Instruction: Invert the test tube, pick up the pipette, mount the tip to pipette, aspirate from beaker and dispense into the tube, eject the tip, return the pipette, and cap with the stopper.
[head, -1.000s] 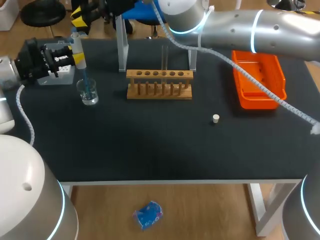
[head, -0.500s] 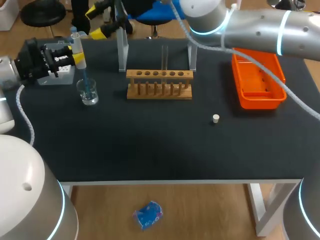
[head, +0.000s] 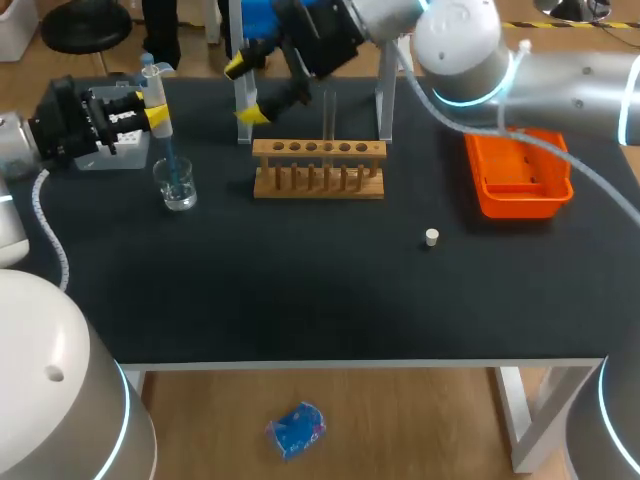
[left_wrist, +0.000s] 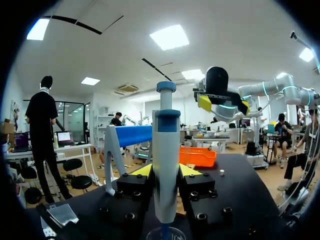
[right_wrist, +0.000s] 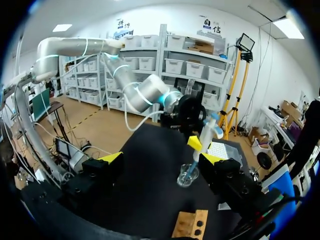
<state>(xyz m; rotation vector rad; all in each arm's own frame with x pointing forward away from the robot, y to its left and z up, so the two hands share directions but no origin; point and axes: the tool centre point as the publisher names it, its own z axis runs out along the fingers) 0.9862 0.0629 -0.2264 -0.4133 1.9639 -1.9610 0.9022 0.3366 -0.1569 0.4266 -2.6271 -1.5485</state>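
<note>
One white stopper (head: 431, 237) lies alone, well apart from both grippers. One beaker (head: 178, 188) sits under the left gripper (head: 158, 120), which pinches the single pipette (head: 153, 85), its tip in the beaker. One wooden rack (head: 318, 170) holds one upright test tube (head: 329, 115), just beside the right gripper (head: 247, 90), whose fingers are spread and empty.

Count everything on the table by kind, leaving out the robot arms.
Pipette: 1
Beaker: 1
Rack: 1
Tube: 1
Stopper: 1
Orange tray: 1
Stand: 1
Tip box: 1
Total: 8
</note>
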